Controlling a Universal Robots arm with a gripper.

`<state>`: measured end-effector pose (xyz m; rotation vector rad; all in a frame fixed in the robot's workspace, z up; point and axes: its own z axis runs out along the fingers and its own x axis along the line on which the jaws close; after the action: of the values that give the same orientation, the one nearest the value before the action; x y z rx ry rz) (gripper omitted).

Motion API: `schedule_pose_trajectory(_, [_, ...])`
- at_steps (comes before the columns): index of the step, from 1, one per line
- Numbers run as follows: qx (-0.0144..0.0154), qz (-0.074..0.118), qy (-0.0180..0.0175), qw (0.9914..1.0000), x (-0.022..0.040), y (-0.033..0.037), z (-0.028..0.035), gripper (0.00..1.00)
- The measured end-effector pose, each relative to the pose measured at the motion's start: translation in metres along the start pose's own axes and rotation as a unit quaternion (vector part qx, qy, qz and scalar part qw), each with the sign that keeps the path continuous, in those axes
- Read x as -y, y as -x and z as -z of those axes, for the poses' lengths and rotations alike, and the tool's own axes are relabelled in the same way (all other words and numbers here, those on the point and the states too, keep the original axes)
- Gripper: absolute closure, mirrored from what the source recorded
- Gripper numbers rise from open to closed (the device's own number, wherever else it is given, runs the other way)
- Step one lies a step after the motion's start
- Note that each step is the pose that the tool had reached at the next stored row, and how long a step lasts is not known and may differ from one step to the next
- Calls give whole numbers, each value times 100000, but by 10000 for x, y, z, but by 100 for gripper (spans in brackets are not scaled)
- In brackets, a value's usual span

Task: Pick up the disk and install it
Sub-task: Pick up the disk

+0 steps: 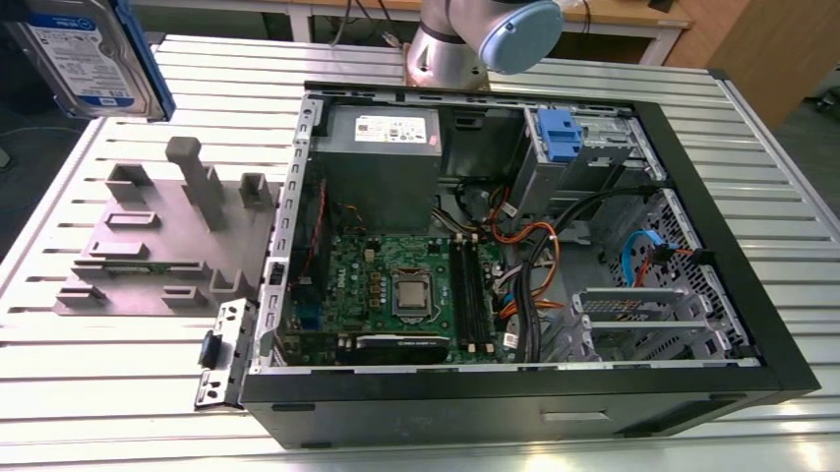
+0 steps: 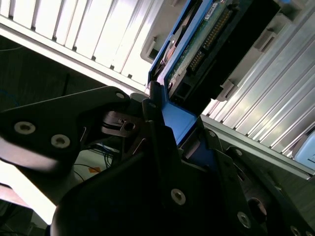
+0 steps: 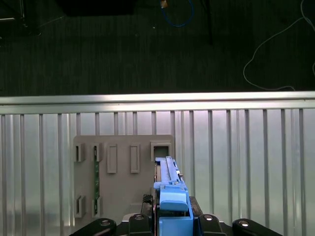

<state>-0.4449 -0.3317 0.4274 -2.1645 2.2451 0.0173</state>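
The pincer [image 3: 172, 219] is clamped on the blue bracket of the silver, blue-labelled hard disk [image 1: 86, 54], held above the grey slotted fixture [image 1: 145, 246]; carrying well likely needs a firm, untilted grip.

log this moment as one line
gripper: shut on disk | disk: held aloft, clear of grey fixture | computer case: open, disk not in

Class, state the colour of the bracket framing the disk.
Blue. The bracket on the disk shows best in the first wrist view.

Open computer case [image 1: 525, 408] sits beside grey fixture [image 1: 145, 258].
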Motion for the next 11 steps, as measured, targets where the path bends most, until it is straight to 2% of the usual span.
schedule_pose_trajectory(11, [2, 1, -2, 100000, 0, 1, 41, 64])
